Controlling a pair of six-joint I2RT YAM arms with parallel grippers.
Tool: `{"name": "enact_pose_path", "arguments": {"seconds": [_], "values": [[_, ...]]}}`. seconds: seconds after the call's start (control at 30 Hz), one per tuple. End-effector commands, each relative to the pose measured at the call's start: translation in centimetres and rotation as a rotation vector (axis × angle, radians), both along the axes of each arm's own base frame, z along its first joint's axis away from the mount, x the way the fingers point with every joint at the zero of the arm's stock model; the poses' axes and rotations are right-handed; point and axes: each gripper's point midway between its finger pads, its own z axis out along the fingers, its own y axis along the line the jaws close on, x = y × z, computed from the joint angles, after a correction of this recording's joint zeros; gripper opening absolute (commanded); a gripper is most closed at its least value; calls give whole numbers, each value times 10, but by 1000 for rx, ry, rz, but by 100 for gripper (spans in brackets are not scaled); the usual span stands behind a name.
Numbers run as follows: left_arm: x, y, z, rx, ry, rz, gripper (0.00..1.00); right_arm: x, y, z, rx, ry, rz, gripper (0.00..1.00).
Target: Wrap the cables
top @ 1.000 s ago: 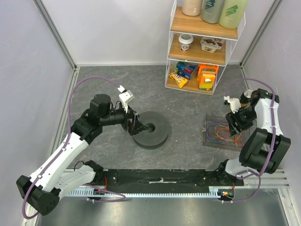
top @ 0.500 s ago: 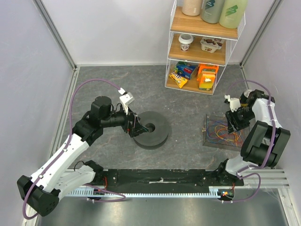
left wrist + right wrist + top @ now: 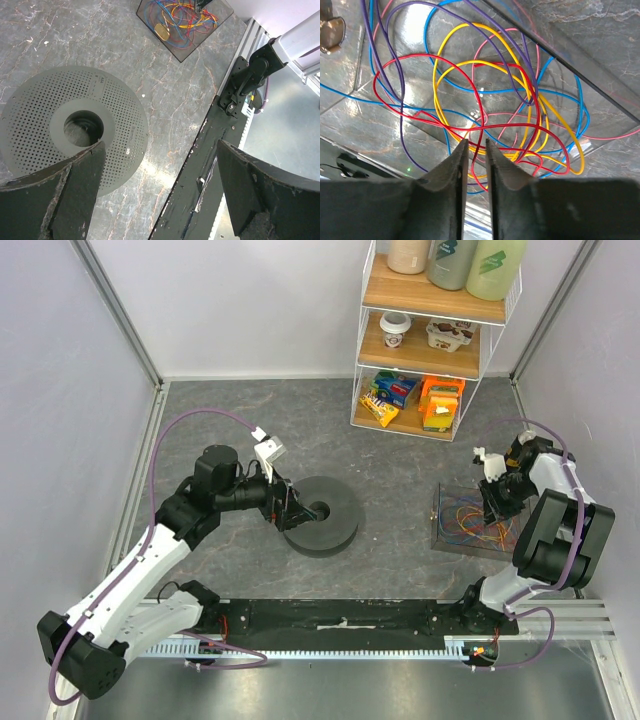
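The cables [image 3: 468,516] are a loose tangle of thin red, yellow, blue and purple wires in a shallow clear tray [image 3: 441,537] at the right; they also show in the left wrist view [image 3: 180,15]. My right gripper [image 3: 493,508] is down in the tray. In the right wrist view its jaws [image 3: 475,142] stand a narrow gap apart, with a red cable [image 3: 479,115] running between the tips, thinner than the gap. The dark grey spool [image 3: 320,515] lies flat mid-table. My left gripper [image 3: 290,508] is wide open and empty at the spool's left rim [image 3: 115,110].
A white wire shelf [image 3: 430,340] with bottles, cups and snack packs stands at the back right. A black rail [image 3: 340,615] runs along the near edge between the arm bases. Grey walls close in the left and right sides.
My right gripper has moved left and down into the tray of cables. The left arm has shifted only slightly at the spool.
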Motion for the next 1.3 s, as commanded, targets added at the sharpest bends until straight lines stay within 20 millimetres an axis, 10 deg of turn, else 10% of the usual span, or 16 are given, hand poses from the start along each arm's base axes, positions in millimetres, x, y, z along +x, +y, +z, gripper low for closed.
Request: {"name": "enact_pose_path", "arguments": {"seconds": [0.0, 0.2, 0.83, 1.27], "values": [[1, -3, 10, -35, -3, -2, 96, 6, 0, 6, -2, -29, 2, 20], [-1, -1, 11, -17, 19, 1, 95, 4, 7, 41, 12, -84, 22, 0], [6, 10, 34, 34, -58, 45, 94, 22, 19, 236, -95, -581, 14, 0], [22, 16, 51, 47, -97, 100, 94, 64, 67, 357, 158, -873, 92, 0]]}}
